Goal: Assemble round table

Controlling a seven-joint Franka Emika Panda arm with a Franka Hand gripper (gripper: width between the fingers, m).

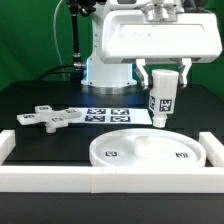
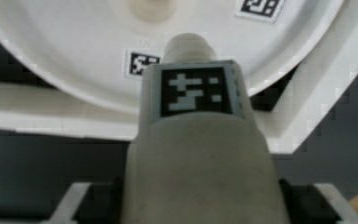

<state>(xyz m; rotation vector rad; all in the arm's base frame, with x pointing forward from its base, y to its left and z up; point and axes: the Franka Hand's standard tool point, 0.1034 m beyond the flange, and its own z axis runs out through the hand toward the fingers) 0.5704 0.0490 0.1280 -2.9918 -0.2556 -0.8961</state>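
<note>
The large rimmed round disc [image 1: 148,152] lies flat on the black table, against the white border wall. My gripper [image 1: 163,80] is shut on the short cylindrical post [image 1: 161,103] and holds it upright well above the disc. In the wrist view the post [image 2: 194,140] fills the middle, tag facing the camera, its end over the disc [image 2: 87,40]. The flat cross-shaped piece [image 1: 48,118] lies on the table at the exterior view's left.
The marker board [image 1: 108,114] lies flat behind the disc. The white border wall [image 1: 110,182] runs along the front and both sides. The arm's white base [image 1: 110,70] stands at the back.
</note>
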